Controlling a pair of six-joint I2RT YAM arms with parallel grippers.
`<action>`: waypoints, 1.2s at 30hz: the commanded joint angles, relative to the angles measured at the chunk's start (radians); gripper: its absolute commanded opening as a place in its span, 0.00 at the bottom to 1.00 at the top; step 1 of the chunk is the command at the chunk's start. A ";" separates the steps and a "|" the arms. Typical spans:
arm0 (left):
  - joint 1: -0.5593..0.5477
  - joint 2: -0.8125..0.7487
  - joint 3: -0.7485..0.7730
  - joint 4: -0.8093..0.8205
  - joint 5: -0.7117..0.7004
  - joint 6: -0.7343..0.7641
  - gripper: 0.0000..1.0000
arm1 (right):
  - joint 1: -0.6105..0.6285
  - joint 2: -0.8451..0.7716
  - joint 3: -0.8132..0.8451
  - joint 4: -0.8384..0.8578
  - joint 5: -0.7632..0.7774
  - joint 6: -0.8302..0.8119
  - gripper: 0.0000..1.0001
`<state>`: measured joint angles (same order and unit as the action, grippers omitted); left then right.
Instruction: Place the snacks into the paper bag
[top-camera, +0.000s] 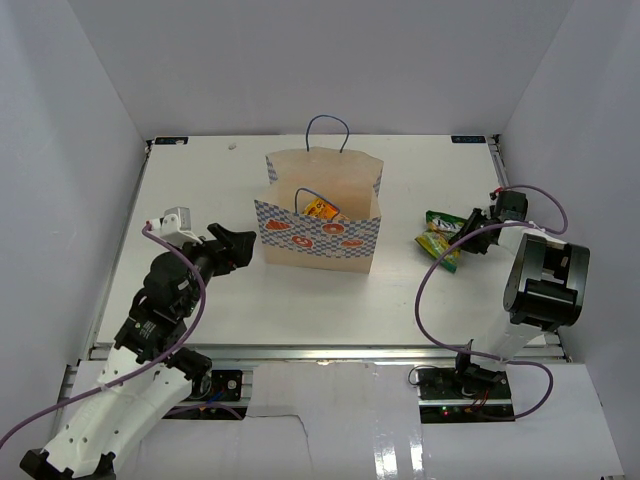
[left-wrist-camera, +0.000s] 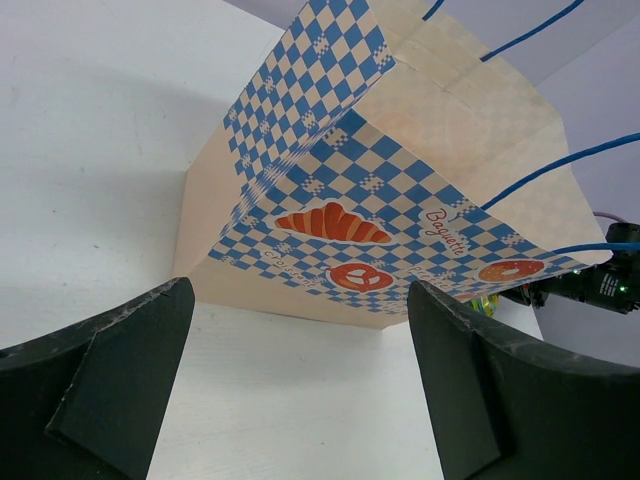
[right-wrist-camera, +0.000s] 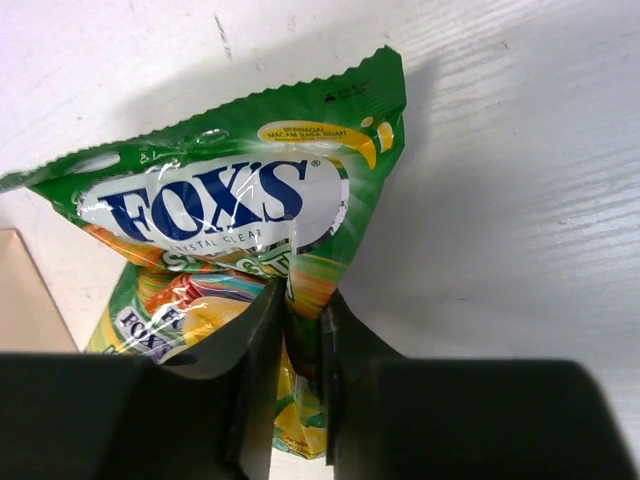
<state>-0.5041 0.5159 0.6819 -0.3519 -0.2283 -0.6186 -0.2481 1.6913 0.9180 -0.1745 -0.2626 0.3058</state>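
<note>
Gleaming green-yellow pouch (right-wrist-camera: 236, 205), blue lettering

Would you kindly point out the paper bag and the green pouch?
paper bag (top-camera: 318, 238), top external view, checkered front band.
green pouch (right-wrist-camera: 230, 190), right wrist view, white logo panel.

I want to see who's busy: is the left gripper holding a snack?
No, the left gripper is open with nothing between its fingers, only facing the checkered paper bag.

pouch (right-wrist-camera: 230, 200) bottom behind right gripper (right-wrist-camera: 302, 305), paper bag (left-wrist-camera: 380, 200) top cropped
</note>
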 joint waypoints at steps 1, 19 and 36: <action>-0.002 -0.013 0.005 -0.028 -0.020 -0.003 0.98 | -0.002 0.019 -0.031 0.009 0.019 -0.059 0.19; -0.002 -0.093 0.028 -0.099 -0.091 0.019 0.98 | -0.066 -0.217 0.263 -0.118 -0.749 -0.471 0.08; -0.002 -0.079 0.033 -0.104 -0.045 0.014 0.98 | 0.440 -0.309 0.760 -0.031 -0.440 -0.503 0.08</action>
<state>-0.5041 0.4294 0.6830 -0.4450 -0.2962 -0.6102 0.0982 1.3434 1.5951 -0.2134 -0.8272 -0.1154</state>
